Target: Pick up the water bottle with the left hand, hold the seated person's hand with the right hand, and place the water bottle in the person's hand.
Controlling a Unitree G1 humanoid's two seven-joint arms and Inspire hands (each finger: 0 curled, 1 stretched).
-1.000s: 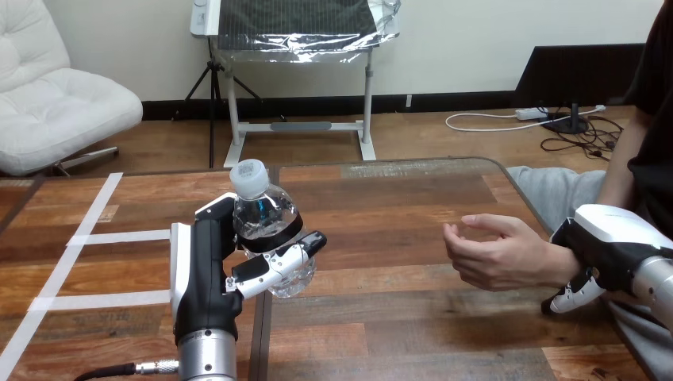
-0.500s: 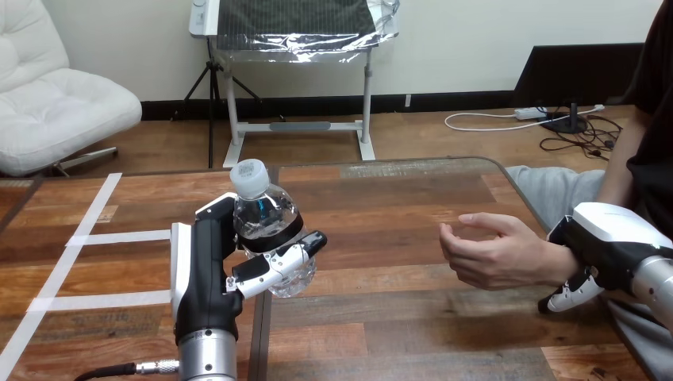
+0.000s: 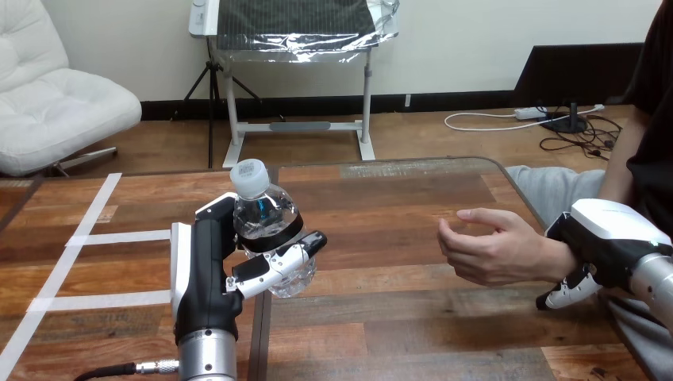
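My left hand (image 3: 208,270) grips the bottle (image 3: 266,226) in curled fingers above the near-left worktop (image 3: 397,317), well apart from the person's hand (image 3: 492,246) at right. My right hand (image 3: 607,238) sits at their wrist (image 3: 553,258); whether it grips, I cannot tell. If loose, the handover may miss.

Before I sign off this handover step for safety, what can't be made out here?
1. Head view: whether the right hand grips the person's wrist; its white back shell covers the contact.
2. Head view: the water bottle's left side and lower part, behind the left hand curled round it.
3. Head view: the inside of the person's hand, behind its own curled fingers.
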